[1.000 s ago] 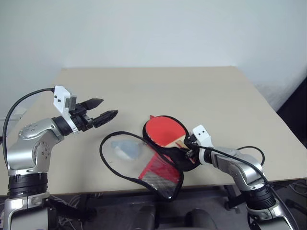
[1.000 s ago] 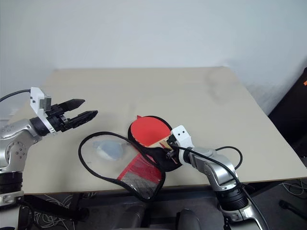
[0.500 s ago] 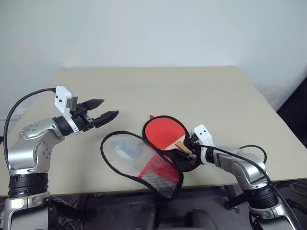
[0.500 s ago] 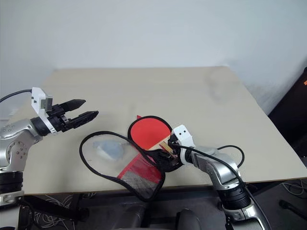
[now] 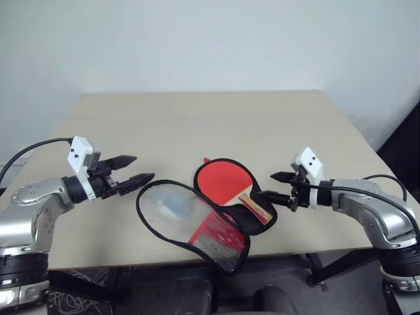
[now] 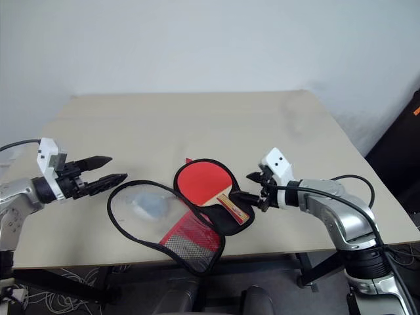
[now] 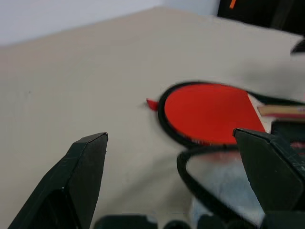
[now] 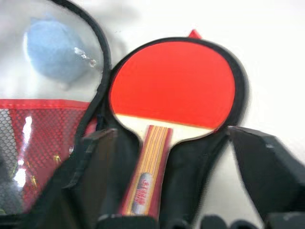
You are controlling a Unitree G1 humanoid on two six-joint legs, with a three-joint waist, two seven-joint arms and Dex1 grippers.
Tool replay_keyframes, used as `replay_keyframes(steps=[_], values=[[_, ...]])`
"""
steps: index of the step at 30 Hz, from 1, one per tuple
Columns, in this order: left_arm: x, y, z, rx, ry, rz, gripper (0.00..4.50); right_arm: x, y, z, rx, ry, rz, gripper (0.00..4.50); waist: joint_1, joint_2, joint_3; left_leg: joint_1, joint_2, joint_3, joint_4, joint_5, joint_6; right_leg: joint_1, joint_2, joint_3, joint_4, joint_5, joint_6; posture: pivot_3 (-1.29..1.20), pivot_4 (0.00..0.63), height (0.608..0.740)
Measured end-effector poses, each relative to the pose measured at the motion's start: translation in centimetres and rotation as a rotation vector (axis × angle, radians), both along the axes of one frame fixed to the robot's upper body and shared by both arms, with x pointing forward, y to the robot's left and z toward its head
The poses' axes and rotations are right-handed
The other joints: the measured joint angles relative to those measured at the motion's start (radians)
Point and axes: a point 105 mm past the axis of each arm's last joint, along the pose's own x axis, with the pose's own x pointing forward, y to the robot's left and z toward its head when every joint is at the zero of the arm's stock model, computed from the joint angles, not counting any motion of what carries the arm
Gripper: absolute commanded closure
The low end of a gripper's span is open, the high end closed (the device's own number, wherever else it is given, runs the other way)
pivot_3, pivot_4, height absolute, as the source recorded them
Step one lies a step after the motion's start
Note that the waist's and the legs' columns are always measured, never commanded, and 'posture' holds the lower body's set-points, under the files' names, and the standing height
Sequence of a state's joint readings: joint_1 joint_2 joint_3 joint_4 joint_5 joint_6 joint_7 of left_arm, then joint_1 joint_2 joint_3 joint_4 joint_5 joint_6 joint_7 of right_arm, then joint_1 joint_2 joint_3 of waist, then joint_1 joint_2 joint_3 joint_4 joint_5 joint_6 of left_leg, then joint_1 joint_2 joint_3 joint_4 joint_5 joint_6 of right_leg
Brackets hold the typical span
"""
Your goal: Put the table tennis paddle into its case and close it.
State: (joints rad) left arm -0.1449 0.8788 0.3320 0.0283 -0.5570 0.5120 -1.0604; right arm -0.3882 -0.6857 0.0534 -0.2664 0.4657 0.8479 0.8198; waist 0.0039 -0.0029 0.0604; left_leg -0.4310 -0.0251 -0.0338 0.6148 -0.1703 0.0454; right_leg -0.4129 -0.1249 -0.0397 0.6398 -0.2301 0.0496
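The table tennis paddle [image 5: 224,181] lies red face up inside the black half of the case [image 5: 261,223], its wooden handle [image 8: 147,176] pointing toward the table's front right. The case's other half [image 5: 211,237], clear and red mesh, is folded open to the left, with a grey-blue pom-pom [image 5: 176,205] showing through the clear panel. My right gripper [image 5: 268,184] hovers open just right of the handle, touching nothing. Left of the open flap, my left gripper [image 5: 143,167] stands open and empty, pointing at the case.
The beige table [image 5: 197,125] stretches bare behind the case toward a white wall. The open flap's lower end reaches the table's front edge [image 5: 131,261]. A black cable [image 5: 377,180] loops off the right forearm.
My right gripper has let go of the paddle's handle, opened, and risen away to the right; the paddle now rests in the case. The left gripper drew back left and lower.
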Motion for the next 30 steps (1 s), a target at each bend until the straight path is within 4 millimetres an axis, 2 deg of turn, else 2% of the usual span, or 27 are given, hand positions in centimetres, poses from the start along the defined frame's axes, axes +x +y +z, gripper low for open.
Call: replay_keyframes(steps=[2,8,12,15,20,24,30], values=[[-0.6,0.8,-0.1,0.011,0.011,0.016,0.00,0.4,-1.0,0.7,-0.007,-0.025,-0.005,2.31,0.001,-0.001,0.000,0.000,0.000,-0.001,0.000,0.000,0.000,0.000,0.000,-0.001,0.000,0.000,0.000,0.00,0.000,0.707],[-2.9,2.8,-0.8,0.034,0.076,0.030,0.00,0.5,-1.1,1.5,-0.004,-0.050,0.052,4.49,0.000,0.001,0.002,0.000,0.001,0.000,-0.001,0.000,-0.001,-0.002,-0.002,-0.001,-0.001,0.000,0.000,0.00,0.000,0.707],[-4.2,2.0,-2.0,0.032,0.122,-0.004,0.00,1.2,-1.3,2.0,-0.008,-0.080,0.048,4.49,0.001,0.003,0.003,-0.001,0.000,0.000,-0.001,-0.001,0.000,-0.002,-0.008,-0.005,0.000,0.000,0.000,0.00,0.000,0.707],[-4.5,0.2,-2.8,0.015,0.125,-0.037,0.00,1.7,-1.4,2.5,-0.021,-0.109,0.032,4.49,0.001,0.003,0.002,-0.001,0.000,0.001,-0.001,-0.001,0.000,-0.001,-0.014,-0.016,0.000,0.000,0.000,0.00,0.000,0.707],[-5.1,-3.7,-5.2,-0.051,0.179,-0.107,0.00,1.9,-1.4,2.5,-0.025,-0.119,0.026,4.49,0.001,0.002,0.003,-0.001,0.000,0.000,-0.001,-0.001,0.000,-0.001,-0.014,-0.019,0.000,0.001,0.001,0.00,0.000,0.707],[-5.2,-5.8,-5.9,-0.078,0.188,-0.150,0.00,2.0,-1.5,2.5,-0.033,-0.125,0.021,4.49,0.001,0.003,0.003,-0.001,0.000,0.000,0.001,-0.001,0.000,0.001,-0.013,-0.021,0.000,0.001,0.001,0.00,0.000,0.707],[-4.4,-8.2,-5.5,-0.114,0.161,-0.188,0.00,2.2,-1.6,2.6,-0.040,-0.137,0.005,4.49,0.009,0.003,0.003,-0.001,0.000,-0.002,0.005,-0.001,0.000,0.004,-0.014,-0.024,0.000,0.002,0.003,0.00,0.000,0.707]])
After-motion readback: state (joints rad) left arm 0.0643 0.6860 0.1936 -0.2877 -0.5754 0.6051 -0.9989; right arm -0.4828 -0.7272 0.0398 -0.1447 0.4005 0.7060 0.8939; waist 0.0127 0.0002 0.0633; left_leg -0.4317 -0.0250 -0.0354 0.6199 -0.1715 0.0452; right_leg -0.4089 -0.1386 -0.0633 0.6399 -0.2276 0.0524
